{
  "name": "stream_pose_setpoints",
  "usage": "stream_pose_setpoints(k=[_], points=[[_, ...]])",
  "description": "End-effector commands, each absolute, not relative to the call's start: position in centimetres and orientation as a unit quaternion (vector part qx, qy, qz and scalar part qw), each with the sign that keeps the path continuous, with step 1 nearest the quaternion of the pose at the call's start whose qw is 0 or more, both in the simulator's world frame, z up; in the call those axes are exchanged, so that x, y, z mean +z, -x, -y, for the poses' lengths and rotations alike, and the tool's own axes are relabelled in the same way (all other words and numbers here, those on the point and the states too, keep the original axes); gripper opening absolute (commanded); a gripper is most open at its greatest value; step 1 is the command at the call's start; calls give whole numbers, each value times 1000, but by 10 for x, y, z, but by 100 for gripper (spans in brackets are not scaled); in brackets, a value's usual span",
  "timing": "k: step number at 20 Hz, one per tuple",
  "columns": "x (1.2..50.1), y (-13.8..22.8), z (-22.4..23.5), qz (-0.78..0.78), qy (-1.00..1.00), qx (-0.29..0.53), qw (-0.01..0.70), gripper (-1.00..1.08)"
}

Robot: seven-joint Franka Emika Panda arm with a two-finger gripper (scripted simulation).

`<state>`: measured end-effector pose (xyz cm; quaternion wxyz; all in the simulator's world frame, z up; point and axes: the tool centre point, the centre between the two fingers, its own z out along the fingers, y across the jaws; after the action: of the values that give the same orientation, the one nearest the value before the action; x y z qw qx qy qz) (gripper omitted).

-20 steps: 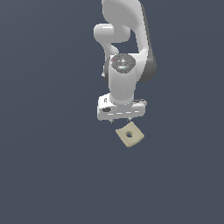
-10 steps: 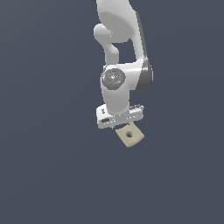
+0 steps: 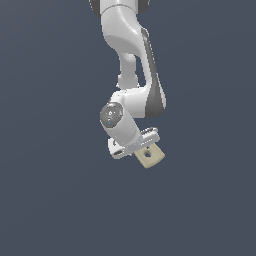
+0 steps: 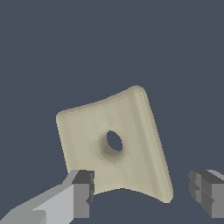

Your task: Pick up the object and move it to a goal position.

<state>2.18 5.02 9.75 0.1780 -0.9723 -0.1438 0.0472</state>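
The object [image 3: 150, 156] is a flat beige block with rounded corners and a round hole in its centre. In the exterior view it shows just under the white hand. My gripper [image 3: 145, 145] hangs right over it. The wrist view fills with the object [image 4: 113, 142], seen tilted. My gripper [image 4: 142, 192] is open there. One grey fingertip [image 4: 83, 192] overlaps the block's edge, and the other fingertip [image 4: 205, 192] stands off to the far side with a gap to the block. Nothing is clamped between them. I cannot tell whether the near finger touches the block.
An even dark blue-grey surface [image 3: 55, 200] surrounds the block in both views. The white arm [image 3: 127, 40] comes down from the exterior view's top, with its wrist joint [image 3: 112, 116] above the hand.
The arm's links have swung and the wrist has come lower and towards the exterior view's left. The hand stays over the block, which has kept its place.
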Motion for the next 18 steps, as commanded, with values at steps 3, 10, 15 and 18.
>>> stream_pose_setpoints(k=[3, 10, 15, 18], points=[[84, -28, -54, 167, 957, 41, 232, 68], [68, -40, -57, 198, 928, 13, 316, 68], [63, -49, -57, 213, 907, -13, 364, 68], [61, -53, -56, 219, 896, -27, 385, 68]])
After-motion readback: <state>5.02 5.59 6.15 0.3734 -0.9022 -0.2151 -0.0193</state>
